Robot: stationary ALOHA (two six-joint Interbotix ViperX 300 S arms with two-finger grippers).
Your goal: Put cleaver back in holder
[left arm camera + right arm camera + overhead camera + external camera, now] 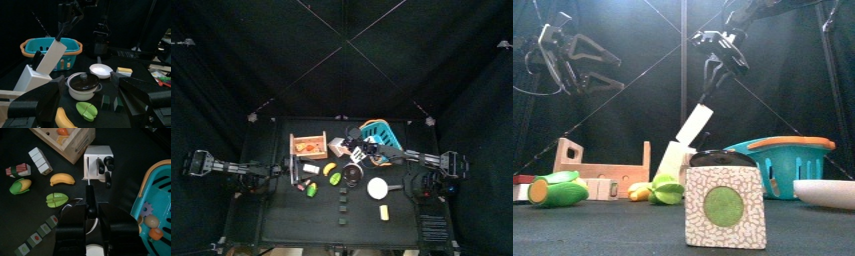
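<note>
The cleaver [695,124] has a pale grey-white blade and hangs tilted, dark handle up. My right gripper [716,66] is shut on the handle. The blade's lower end meets the top of the white knife holder [672,160]. In the right wrist view the cleaver [87,178] shows edge-on, running from my right gripper [88,203] to the holder [98,157], which has dark handles in it. The left wrist view shows the blade [53,56] over the holder [29,78]. My left gripper [87,107] is open and empty, held above the table's left [286,172].
A blue basket [784,163] stands behind and right of the holder. A wooden crate [601,168] is at the left. A patterned block [724,205] is at the front. A white frying pan, a white pot with a black lid [83,85] and toy fruit [61,178] lie around.
</note>
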